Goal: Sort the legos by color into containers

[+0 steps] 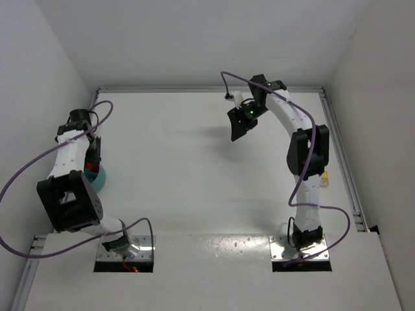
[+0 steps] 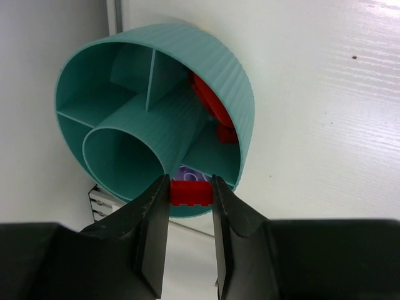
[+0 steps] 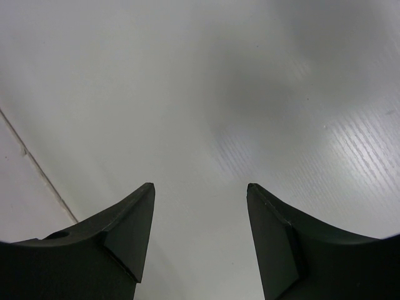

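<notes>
The left pincer [image 2: 190,187] clamps a red brick [image 2: 191,195] at the rim of the teal bowl [image 2: 215,59], which sits by the worktop's [image 1: 181,181] left edge. Inside lie red pieces [image 2: 211,100] and a pale purple brick [image 2: 189,174]. The right pincer [image 3: 200,190] gapes empty near the far edge.

No legible text, label, brand, number or sign in any view

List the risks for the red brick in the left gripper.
1. The left gripper holds the red brick at the teal bowl's rim, beside a pale purple brick; released here, it may mix colors, since other red pieces lie in another compartment.
2. It could clip the rim and fall outside.
</notes>
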Available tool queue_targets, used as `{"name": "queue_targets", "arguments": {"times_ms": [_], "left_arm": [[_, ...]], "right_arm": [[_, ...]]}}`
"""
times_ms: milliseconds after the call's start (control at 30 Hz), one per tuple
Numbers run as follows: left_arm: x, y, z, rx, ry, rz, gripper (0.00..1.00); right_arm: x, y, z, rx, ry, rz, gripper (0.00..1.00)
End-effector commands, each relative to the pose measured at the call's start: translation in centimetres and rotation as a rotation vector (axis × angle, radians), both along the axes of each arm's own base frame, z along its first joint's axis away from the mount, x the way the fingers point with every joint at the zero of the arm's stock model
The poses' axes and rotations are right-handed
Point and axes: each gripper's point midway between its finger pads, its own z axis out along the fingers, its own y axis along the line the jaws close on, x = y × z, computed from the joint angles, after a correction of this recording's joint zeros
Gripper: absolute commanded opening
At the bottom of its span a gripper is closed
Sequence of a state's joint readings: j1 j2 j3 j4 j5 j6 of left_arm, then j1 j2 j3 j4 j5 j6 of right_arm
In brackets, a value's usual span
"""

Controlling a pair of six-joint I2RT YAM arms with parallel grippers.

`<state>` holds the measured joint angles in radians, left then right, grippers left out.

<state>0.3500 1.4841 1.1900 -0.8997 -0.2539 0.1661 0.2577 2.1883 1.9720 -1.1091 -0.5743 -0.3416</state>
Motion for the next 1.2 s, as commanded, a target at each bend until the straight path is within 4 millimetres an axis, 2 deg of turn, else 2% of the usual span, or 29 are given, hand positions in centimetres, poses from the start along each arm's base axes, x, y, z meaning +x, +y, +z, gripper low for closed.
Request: {"name": "queue_targets", "arguments": {"times_ms": [0, 100, 233, 467, 533, 567, 600, 633, 700, 767, 800, 833, 867, 900, 933, 967, 1000, 1033, 1067, 1100, 1133, 1167], "left_arm": [[1.5, 0.7, 1.3, 0.001, -0.065, 0.001, 0.34], [1.9, 0.4, 1.3, -0.018, -0.073, -0.008, 0.36], [2.1, 0.5, 1.3, -0.019, -0.073, -0.008, 0.44], [2.5, 0.7, 2.0, -0.008, -0.1, -0.009, 0.48], [2.9, 0.3, 2.9, -0.02, -0.14, -0.022, 0.48], [3.4, 0.2, 4.4, -0.013, -0.2, -0.032, 0.48], [3.5, -0.2, 5.0, -0.023, -0.223, -0.054, 0.48], [4.6, -1.5, 6.2, -0.064, -0.288, -0.101, 0.48], [5.4, -3.3, 8.7, -0.081, -0.37, -0.201, 0.48], [6.6, -6.4, 9.7, -0.151, -0.417, -0.311, 0.49], [6.9, -7.5, 10.8, -0.16, -0.448, -0.375, 0.49], [7.2, -9.1, 10.9, -0.209, -0.462, -0.433, 0.51], [7.5, -9.9, 11.5, -0.204, -0.482, -0.46, 0.51], [8.1, -11.8, 11.7, -0.219, -0.495, -0.507, 0.52], [8.4, -12.7, 11.9, -0.217, -0.504, -0.526, 0.52], [9.0, -13.7, 11.8, -0.214, -0.506, -0.554, 0.54], [9.4, -16.1, 11.6, -0.226, -0.498, -0.622, 0.54], [9.9, -17.5, 11.9, -0.233, -0.505, -0.659, 0.55], [10.4, -18.6, 12.0, -0.231, -0.509, -0.689, 0.55], [10.7, -19.7, 11.9, -0.226, -0.498, -0.723, 0.55], [11.3, -22.2, 11.7, -0.231, -0.49, -0.784, 0.57], [11.5, -23.2, 11.5, -0.225, -0.479, -0.816, 0.58]], "right_arm": [[0.1, 0.0, 0.0, -0.005, -0.019, 0.017, 0.62], [0.1, 0.0, 0.0, -0.005, -0.019, 0.017, 0.62], [0.1, 0.0, 0.0, -0.005, -0.019, 0.017, 0.62], [-0.1, -0.1, -0.2, -0.008, -0.015, 0.024, 0.62], [-0.1, -0.1, 0.2, -0.006, -0.024, 0.024, 0.62], [-0.2, -0.2, -0.1, -0.008, -0.022, 0.033, 0.62], [-0.2, -0.3, 0.3, -0.014, -0.036, 0.031, 0.6], [0.0, -0.7, 0.8, -0.037, -0.059, 0.024, 0.6], [0.7, -3.0, 0.9, -0.1, -0.094, -0.001, 0.6], [0.4, -5.0, 1.0, -0.159, -0.107, -0.011, 0.59], [0.7, -7.1, 0.9, -0.203, -0.116, -0.041, 0.59], [0.7, -8.1, 1.0, -0.218, -0.115, -0.062, 0.59], [0.1, -9.3, 0.9, -0.237, -0.097, -0.065, 0.59], [-0.4, -11.5, 0.6, -0.275, -0.073, -0.093, 0.59], [-0.9, -12.9, 0.5, -0.295, -0.065, -0.09, 0.59], [-2.1, -14.1, -0.1, -0.311, -0.031, -0.093, 0.59], [-2.7, -15.6, 0.3, -0.335, -0.028, -0.108, 0.59], [-3.4, -17.7, 0.3, -0.349, -0.012, -0.139, 0.59], [-4.9, -18.8, -0.3, -0.365, 0.026, -0.158, 0.59], [-5.3, -20.1, -0.3, -0.396, 0.016, -0.169, 0.59], [-5.6, -21.7, 0.6, -0.413, -0.021, -0.205, 0.59], [-7.1, -22.7, 0.0, -0.448, 0.003, -0.19, 0.59]]}}
